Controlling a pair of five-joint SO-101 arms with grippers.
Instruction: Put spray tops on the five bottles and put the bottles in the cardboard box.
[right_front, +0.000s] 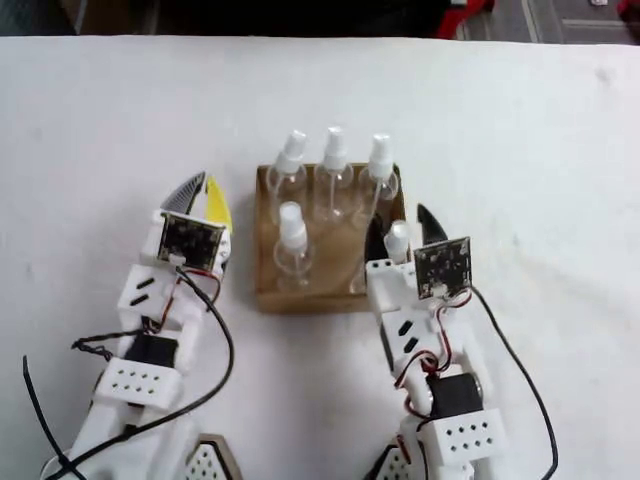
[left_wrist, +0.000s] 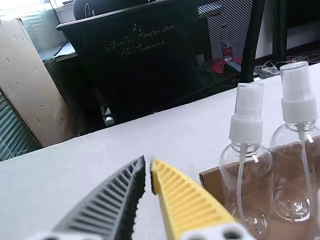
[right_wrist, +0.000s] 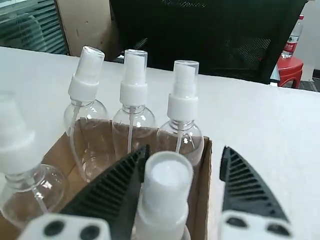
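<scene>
Standing upright in the cardboard box (right_front: 320, 298), spray top up, the fifth bottle (right_wrist: 165, 186) has its body hidden behind the right gripper (right_wrist: 185, 148) (whether the nearer black finger touches it is hard to tell). Those fingers are spread wide, one on each side of the top. Beyond their tips three capped bottles (right_wrist: 133, 125) stand in a row, long axes vertical. The left gripper (right_front: 207, 182), beside the box, has its fingers nearly together, holding nothing.

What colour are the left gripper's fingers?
The left gripper has one grey finger and one yellow; the left wrist view shows them best.
</scene>
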